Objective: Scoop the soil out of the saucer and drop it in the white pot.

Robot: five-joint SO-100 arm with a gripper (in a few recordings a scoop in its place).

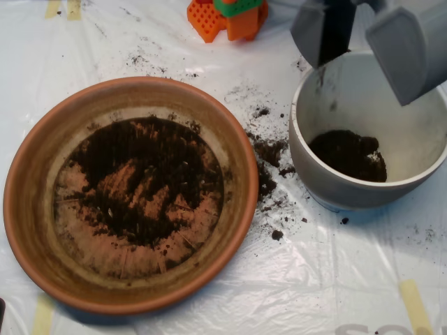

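Observation:
The terracotta saucer (31,209) fills the left half of the overhead view. A thin, patchy layer of dark soil (150,174) covers its ridged bottom, thickest toward the back. The white pot (307,157) stands at the right with a mound of soil (349,153) on its floor. My grey scoop (363,38) hangs above the pot's far rim, its two shells spread apart, so it is open with nothing seen between them.
Spilled soil crumbs (269,164) lie on the white plastic sheet between saucer and pot. An orange and green block (227,15) sits at the top edge. Tape strips (415,303) hold the sheet at the bottom right.

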